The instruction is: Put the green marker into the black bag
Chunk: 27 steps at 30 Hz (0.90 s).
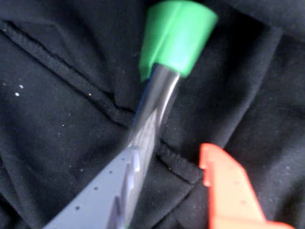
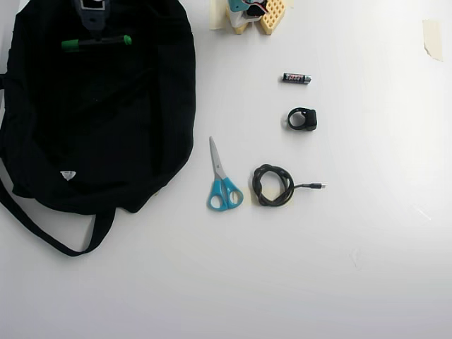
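The green marker (image 2: 95,42) lies across the top part of the black bag (image 2: 106,134) in the overhead view, its green cap to the left. In the wrist view the green cap (image 1: 176,36) is at the top and the black barrel runs down along the grey finger (image 1: 119,186). The orange finger (image 1: 228,186) stands apart from the barrel with bag fabric (image 1: 57,119) showing between them. My gripper (image 1: 170,155) is open around the barrel, right over the bag. In the overhead view the gripper (image 2: 93,28) sits at the bag's upper edge, just above the marker.
On the white table to the right of the bag lie blue-handled scissors (image 2: 222,180), a coiled black cable (image 2: 272,185), a small black ring-shaped part (image 2: 302,119) and a battery (image 2: 296,78). The arm's base (image 2: 251,14) is at the top edge. The bag's strap (image 2: 42,229) loops out at the lower left.
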{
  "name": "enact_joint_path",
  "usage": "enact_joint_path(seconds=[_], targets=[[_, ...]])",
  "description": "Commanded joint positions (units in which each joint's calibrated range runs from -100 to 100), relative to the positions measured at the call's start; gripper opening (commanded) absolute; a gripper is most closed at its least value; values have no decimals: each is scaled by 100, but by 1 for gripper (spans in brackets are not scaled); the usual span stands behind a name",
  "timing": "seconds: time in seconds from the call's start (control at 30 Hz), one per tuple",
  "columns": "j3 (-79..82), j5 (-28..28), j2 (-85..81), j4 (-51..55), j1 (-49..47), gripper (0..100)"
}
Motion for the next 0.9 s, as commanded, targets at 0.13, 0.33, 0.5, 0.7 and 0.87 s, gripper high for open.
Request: enact_joint_path(seconds=[0.13, 0.33, 0.5, 0.7, 0.87], targets=[[-257, -83, -760, 953, -447, 18], [3, -403, -3250, 2082, -2481, 6], [3, -529, -3416, 2004, -5219, 2], [2007, -660, -5042, 1642, -6214, 2], [2834, -655, -5714, 1513, -6490, 2]])
